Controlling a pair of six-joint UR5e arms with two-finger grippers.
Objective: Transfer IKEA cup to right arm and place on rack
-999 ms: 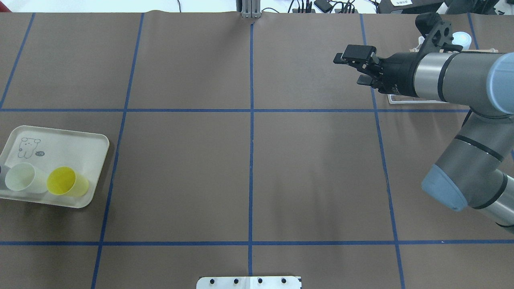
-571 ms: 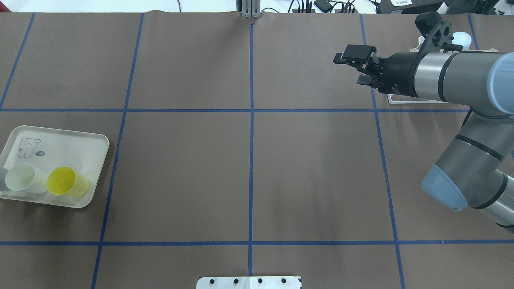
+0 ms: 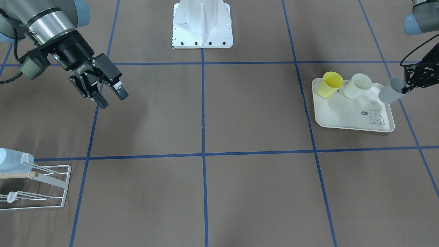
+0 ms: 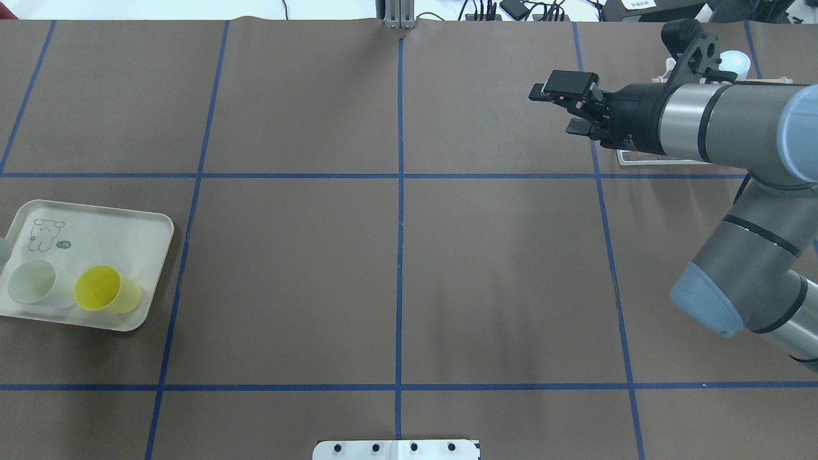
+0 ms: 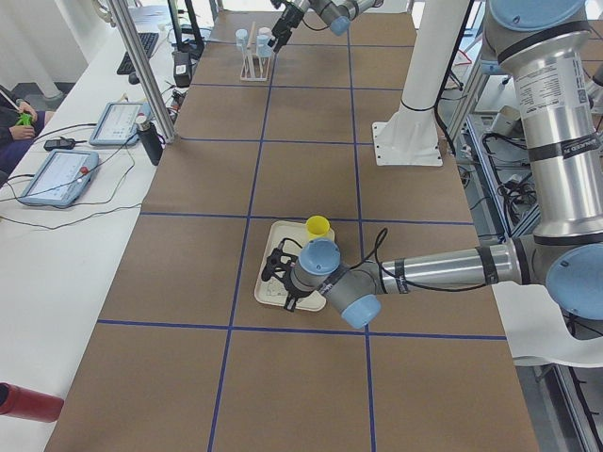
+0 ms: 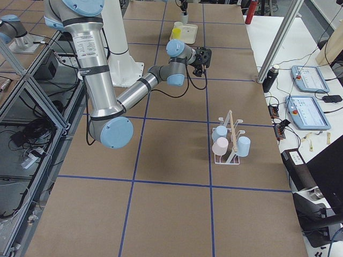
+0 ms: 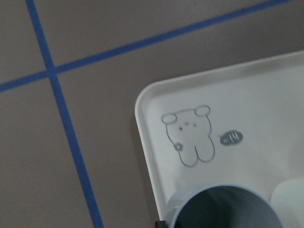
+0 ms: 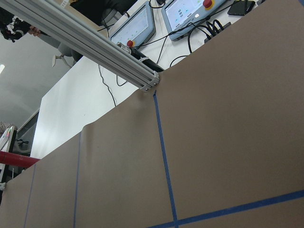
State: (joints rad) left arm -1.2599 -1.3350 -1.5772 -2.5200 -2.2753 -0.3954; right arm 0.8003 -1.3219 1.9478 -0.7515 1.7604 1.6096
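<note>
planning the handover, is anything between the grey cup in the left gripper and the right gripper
Yes: the pale cup and the yellow cup stand on the tray beside the grey cup, on the side toward the open right gripper. Past them, only bare table shows.

A yellow cup (image 3: 330,84) and a pale cup (image 3: 357,85) are crowding the tray's (image 3: 346,118) robot-side edge; the rack (image 6: 232,134) is blocking the tabletop's (image 4: 498,255) far right corner; its middle is lying open.
</note>
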